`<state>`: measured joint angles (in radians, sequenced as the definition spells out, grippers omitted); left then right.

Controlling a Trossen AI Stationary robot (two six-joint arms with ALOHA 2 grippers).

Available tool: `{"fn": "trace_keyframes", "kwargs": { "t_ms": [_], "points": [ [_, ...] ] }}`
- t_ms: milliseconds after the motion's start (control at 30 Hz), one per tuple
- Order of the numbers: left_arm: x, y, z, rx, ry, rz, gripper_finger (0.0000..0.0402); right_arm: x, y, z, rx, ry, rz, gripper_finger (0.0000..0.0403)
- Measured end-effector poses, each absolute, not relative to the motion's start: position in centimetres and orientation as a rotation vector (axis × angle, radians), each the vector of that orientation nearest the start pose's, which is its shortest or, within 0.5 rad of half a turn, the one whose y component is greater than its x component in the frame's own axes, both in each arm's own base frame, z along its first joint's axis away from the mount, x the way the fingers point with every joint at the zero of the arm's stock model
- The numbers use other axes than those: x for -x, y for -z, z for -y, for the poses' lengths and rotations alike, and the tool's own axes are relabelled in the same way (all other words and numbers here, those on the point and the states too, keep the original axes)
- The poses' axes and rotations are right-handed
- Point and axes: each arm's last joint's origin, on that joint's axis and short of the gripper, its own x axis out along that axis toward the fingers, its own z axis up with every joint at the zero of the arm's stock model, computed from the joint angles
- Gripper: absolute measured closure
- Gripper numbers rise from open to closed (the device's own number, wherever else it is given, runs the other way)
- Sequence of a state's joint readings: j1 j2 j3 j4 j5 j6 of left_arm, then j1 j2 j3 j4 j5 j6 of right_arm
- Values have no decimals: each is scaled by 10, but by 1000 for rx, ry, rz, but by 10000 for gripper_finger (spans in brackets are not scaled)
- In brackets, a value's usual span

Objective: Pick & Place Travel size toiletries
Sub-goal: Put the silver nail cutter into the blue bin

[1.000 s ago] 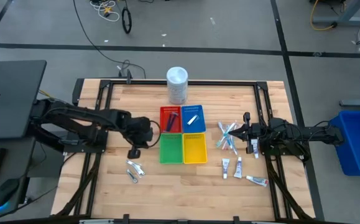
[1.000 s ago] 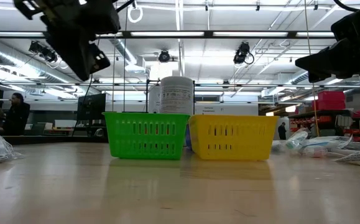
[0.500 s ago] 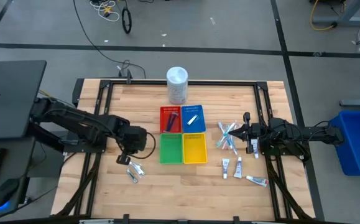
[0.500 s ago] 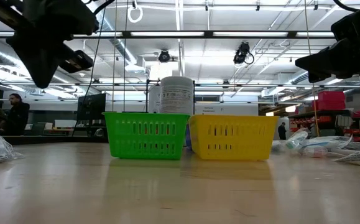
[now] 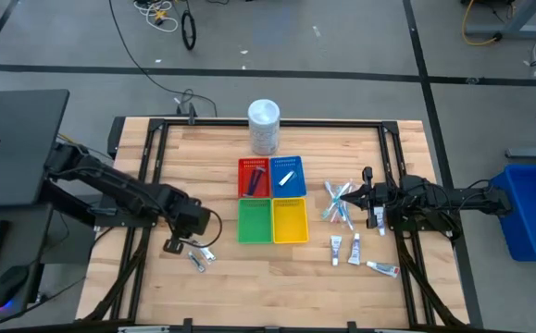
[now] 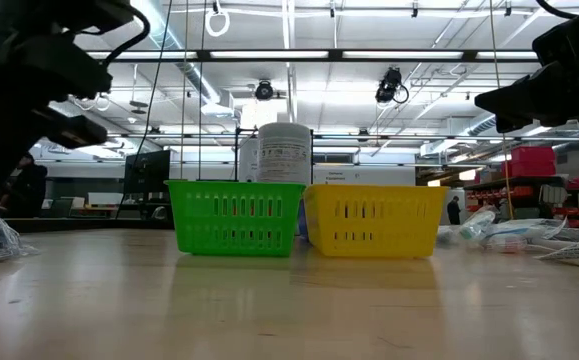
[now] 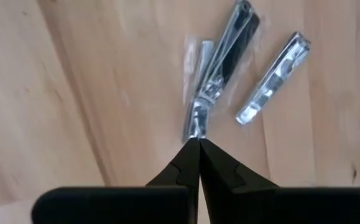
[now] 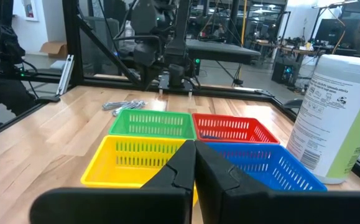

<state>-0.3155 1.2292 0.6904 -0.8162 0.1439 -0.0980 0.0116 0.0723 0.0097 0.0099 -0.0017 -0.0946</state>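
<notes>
My left gripper (image 5: 173, 246) (image 7: 198, 142) is shut and points down over the table's near left part. It hangs just above three silvery items in clear wrap (image 5: 201, 254) (image 7: 220, 74) that lie flat on the wood, and I see no touch. My right gripper (image 5: 362, 196) (image 8: 195, 146) waits shut and level at the right. Beside it lie pale-blue and white sticks (image 5: 339, 202) and small white tubes (image 5: 345, 249). A dark-blue stick (image 5: 256, 176) lies in the red tray (image 5: 245, 188), and a white item (image 5: 286, 178) in the blue tray (image 5: 297, 188).
A green tray (image 5: 255, 222) and a yellow tray (image 5: 290, 220) stand in front of the red and blue ones at the table's middle. A tall white tub (image 5: 264, 127) stands behind them at the far edge. Bare wood lies along the near edge.
My left gripper has swung from beside the green tray toward the table's left and near edge and has sunk. It has tipped further downward and now hangs over the silvery items. Its fingers have stayed shut. Nothing on the table has moved.
</notes>
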Motion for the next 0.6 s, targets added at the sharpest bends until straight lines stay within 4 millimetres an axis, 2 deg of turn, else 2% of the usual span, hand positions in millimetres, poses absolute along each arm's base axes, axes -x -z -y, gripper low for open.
{"fn": "trace_keyframes", "kwargs": {
  "t_ms": [267,433,600],
  "points": [
    [-178,-180,73,-56,315,-1369,387,-102,-162,-1,95,-16,-52,390],
    [-180,-181,80,-69,330,-1318,345,-102,-162,-1,95,-16,-52,389],
    [-179,-181,83,-121,254,-1293,285,-102,-162,-1,95,-16,-52,390]
  ]
}}
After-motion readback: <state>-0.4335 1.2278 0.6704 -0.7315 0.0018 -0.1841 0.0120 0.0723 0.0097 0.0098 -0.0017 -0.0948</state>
